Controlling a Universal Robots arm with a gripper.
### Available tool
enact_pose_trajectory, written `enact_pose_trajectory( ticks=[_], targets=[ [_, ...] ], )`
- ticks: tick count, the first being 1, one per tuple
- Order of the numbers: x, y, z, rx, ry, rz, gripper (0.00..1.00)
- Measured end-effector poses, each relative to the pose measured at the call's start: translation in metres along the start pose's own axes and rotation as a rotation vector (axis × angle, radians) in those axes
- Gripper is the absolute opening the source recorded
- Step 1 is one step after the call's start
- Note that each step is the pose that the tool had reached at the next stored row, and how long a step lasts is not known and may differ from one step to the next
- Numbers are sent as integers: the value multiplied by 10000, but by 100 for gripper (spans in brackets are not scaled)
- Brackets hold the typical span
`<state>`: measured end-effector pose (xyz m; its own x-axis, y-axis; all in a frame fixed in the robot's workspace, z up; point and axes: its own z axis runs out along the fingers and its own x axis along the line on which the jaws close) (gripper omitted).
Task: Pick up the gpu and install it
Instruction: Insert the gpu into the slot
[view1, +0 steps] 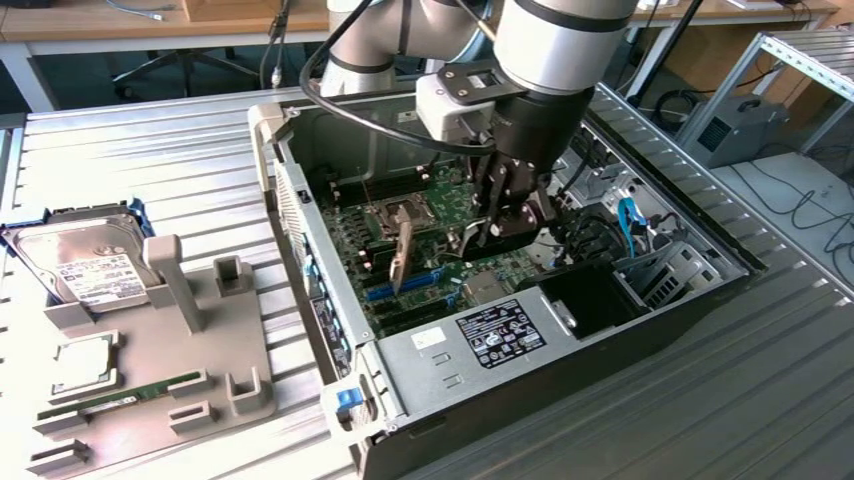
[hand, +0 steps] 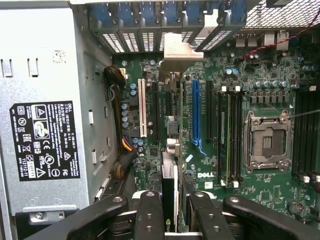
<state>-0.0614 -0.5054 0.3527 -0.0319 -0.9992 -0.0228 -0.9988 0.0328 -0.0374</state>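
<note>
My gripper (hand: 170, 210) clamps gpu (hand: 170, 165) edge-on above motherboard (hand: 240, 75), card (view1: 403, 258) upright so I can align with slot.

DELL logo on motherboard (hand: 260, 165); DELL on power supply (hand: 40, 95) label.

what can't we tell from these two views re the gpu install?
- Whether the gpu edge has entered a slot: in the wrist view the card is seen edge-on and covers the motherboard right below it.
- Same contact in the exterior view: the gripper and arm stand over it.
- Which slot it lines up with: not clear in either view.
- Text on the power supply label: too small to read.
</note>
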Motion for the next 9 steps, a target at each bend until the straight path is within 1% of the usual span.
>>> enact_pose_trajectory(
  ticks=[9],
  targets=[
    [-1,1,24,0,0,0,26]
  ],
)
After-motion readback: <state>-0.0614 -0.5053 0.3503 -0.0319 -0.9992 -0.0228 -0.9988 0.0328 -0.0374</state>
